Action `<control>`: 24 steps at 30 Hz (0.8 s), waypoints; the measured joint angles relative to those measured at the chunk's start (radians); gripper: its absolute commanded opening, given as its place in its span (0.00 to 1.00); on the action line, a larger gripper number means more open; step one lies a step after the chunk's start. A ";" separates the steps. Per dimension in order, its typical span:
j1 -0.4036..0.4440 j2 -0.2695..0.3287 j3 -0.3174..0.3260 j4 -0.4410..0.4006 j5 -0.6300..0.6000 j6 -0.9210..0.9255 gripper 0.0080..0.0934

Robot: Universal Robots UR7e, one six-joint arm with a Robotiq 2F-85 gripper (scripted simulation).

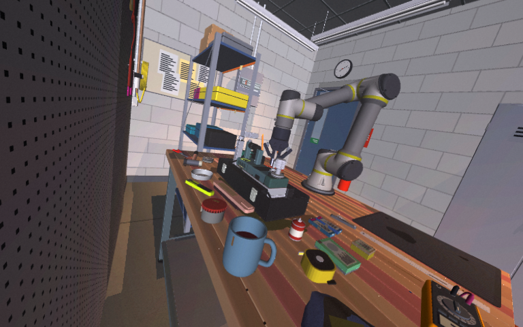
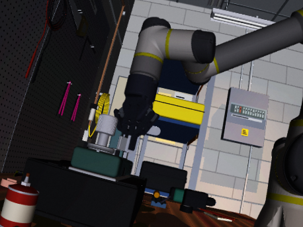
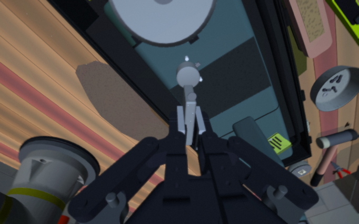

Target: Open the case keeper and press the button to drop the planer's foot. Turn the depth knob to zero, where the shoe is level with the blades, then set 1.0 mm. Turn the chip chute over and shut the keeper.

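Observation:
The teal planer [image 1: 261, 175] lies inside the open black case [image 1: 266, 192] on the workbench. Its grey knurled depth knob [image 2: 106, 127] stands upright at the planer's front end. Just behind the knob my gripper [image 3: 191, 124] is closed around a thin grey lever [image 3: 190, 111] that ends in a round grey cap [image 3: 187, 76] on the planer's body. The wrist camera shows the knob's flat top [image 3: 162, 18] above the lever. A yellow-green label [image 3: 280, 142] sits on the planer's rear. The case keeper is not clearly visible.
Behind the case stands a metal shelf rack [image 1: 221, 92] with a yellow box. On the bench lie a blue mug [image 1: 246, 245], a red-lidded jar [image 1: 213, 210], a sanding block [image 1: 233, 196], a yellow tape measure [image 1: 317, 265] and a red-and-white bottle [image 1: 297, 229]. The arm's base [image 1: 324, 177] stands beyond the case.

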 measured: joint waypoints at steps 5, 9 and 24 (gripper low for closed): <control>0.005 -0.009 0.008 0.002 0.000 0.138 0.00; 0.011 -0.016 0.013 0.003 0.000 0.250 0.00; 0.035 -0.030 0.024 0.007 0.001 0.638 0.00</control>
